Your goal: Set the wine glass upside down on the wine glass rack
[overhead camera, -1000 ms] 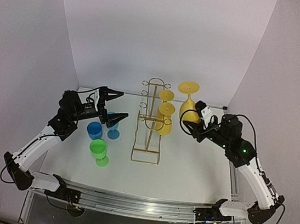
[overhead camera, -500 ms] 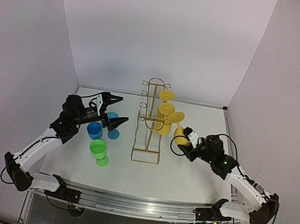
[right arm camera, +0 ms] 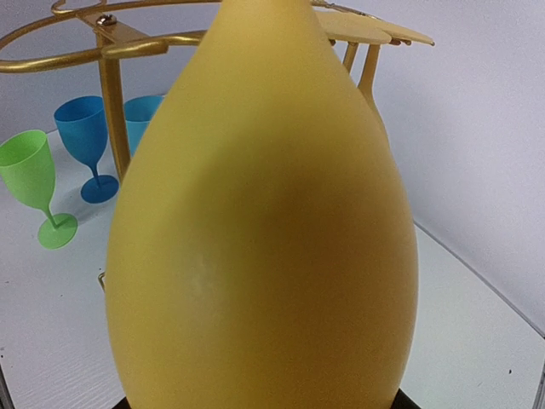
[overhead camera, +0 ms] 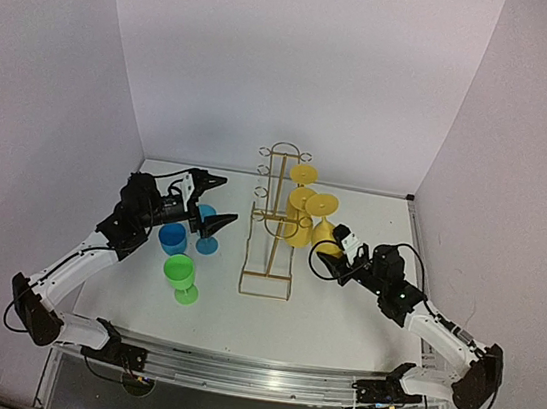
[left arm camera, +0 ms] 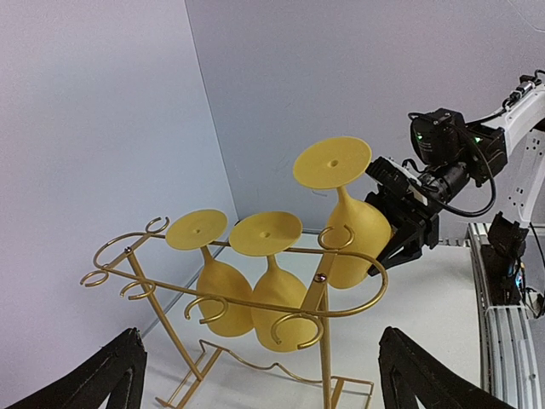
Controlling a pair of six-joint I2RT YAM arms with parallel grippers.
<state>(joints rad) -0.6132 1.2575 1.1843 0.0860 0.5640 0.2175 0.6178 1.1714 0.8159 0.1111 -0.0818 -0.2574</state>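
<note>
My right gripper (overhead camera: 336,250) is shut on the bowl of a yellow wine glass (overhead camera: 324,233), held upside down with its foot (overhead camera: 322,204) on top. The glass is close against the right side of the gold wine glass rack (overhead camera: 273,227), by its front arch; I cannot tell whether they touch. In the left wrist view the wine glass (left arm camera: 353,239) stands behind a ring loop of the rack (left arm camera: 322,294). It fills the right wrist view (right arm camera: 264,221) and hides the fingers. Two yellow glasses (left arm camera: 223,285) (left arm camera: 277,298) hang on the rack. My left gripper (overhead camera: 224,198) is open, left of the rack.
Two blue glasses (overhead camera: 172,238) (overhead camera: 206,231) and a green glass (overhead camera: 179,275) stand upright on the table left of the rack, under and near the left gripper. White walls close in the back and both sides.
The right arm has come down and moved left, carrying the wine glass from high at the back right to beside the rack. The left gripper has shifted slightly right and stayed open.
</note>
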